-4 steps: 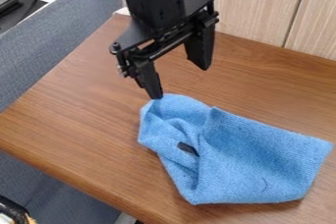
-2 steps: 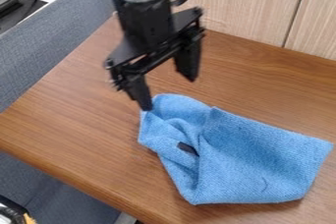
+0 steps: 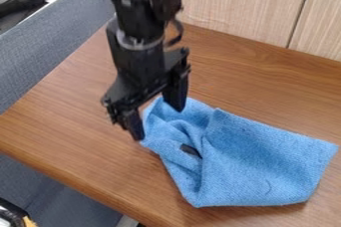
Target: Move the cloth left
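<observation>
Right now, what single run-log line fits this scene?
gripper: open | place: at upper-left end of blue cloth | support: wooden table | grasp: not yet

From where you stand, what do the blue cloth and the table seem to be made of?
The cloth looks like soft, matte microfibre or terry, judging by its fuzzy nap. The table seems wood or wood-look laminate, smooth with slight sheen and streaky brown grain.

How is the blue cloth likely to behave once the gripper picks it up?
The blue cloth looks soft and folded over itself, so it would probably droop and partly unfold when lifted. Its fuzzy, textured surface suggests it is unlikely to slip from the gripper. Being only fabric, it is probably light for its size.
</observation>
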`<state>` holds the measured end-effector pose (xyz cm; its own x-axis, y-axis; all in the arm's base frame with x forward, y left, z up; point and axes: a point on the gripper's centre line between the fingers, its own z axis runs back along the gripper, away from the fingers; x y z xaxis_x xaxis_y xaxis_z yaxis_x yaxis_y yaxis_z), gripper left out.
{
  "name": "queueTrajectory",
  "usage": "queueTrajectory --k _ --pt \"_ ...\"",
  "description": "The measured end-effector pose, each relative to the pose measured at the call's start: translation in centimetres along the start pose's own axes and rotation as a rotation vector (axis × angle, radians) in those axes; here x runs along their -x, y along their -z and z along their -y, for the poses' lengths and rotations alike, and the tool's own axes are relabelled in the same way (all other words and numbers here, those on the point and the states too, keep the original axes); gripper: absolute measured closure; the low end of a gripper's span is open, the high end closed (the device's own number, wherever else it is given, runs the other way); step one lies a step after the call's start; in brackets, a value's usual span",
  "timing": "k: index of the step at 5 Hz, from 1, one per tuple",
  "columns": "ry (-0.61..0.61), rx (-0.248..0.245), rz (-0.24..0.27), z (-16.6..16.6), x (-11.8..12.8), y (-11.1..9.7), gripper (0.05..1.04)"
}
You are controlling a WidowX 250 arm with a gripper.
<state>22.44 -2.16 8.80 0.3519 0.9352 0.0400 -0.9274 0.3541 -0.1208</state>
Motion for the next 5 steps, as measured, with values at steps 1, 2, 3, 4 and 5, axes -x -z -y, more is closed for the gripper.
queueTrajectory --k 1,2,3,4,5 --pt "-0.001 -0.041 0.016 -0.2 0.1 2.4 0.085" --pt "0.005 -0.071 0.03 -0.3 0.2 4.0 0.14" --pt "0.012 -0.078 0.048 -0.3 0.1 4.2 0.433" --pt "0.029 -0.085 0.048 -0.5 0.5 4.1 0.738" --pt "0.031 -0.075 0.046 -0.4 0.5 3.7 0.945"
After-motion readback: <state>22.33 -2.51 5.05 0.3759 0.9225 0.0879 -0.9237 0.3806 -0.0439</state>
